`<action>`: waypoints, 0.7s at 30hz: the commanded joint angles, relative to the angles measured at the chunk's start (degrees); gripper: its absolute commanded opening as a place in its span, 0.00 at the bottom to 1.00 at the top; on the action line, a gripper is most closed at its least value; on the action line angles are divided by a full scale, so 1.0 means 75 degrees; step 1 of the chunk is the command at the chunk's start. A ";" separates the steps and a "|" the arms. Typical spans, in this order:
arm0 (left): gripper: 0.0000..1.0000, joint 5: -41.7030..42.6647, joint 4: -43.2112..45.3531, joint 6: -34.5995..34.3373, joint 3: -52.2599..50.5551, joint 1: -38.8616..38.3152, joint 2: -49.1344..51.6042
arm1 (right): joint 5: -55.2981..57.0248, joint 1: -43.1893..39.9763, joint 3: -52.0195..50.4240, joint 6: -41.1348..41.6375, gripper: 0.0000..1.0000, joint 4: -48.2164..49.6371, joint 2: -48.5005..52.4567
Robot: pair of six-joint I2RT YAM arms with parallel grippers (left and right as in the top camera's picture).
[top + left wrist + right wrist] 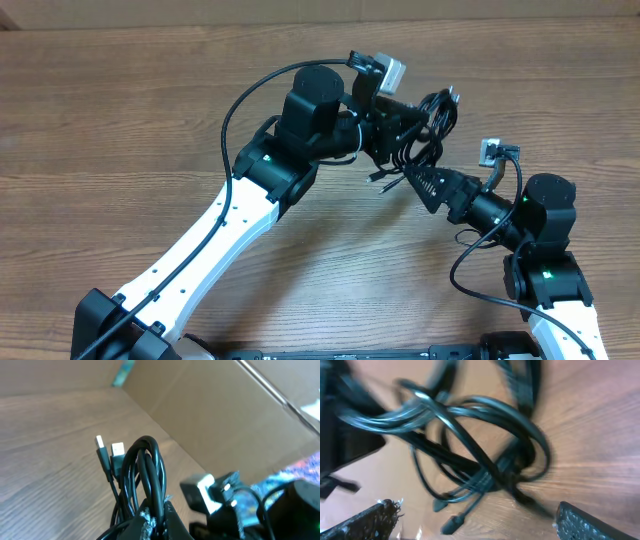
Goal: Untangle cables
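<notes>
though gripped, the cables were all tangled

while the left gripper pinched the looped bunch above the far side of the table, the right gripper hung beside it, jaws apart; no strand looked freed.

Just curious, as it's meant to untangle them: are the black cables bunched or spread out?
Bunched. The cables form overlapping loops in one clump, pinched by the left gripper, four plug ends sticking out.
</notes>
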 commanded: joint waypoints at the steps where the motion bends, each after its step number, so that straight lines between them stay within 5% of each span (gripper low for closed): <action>1: 0.04 -0.0382 0.0227 -0.0452 0.0181 -0.0079 -0.0143 | 0.0708 -0.0003 0.0102 0.1119 1.00 -0.0239 0.0146; 21: 0.04 -0.1332 0.0356 -0.0449 0.0181 -0.0784 -0.0128 | 0.0595 0.0000 0.0102 0.1207 1.00 -0.0178 0.0303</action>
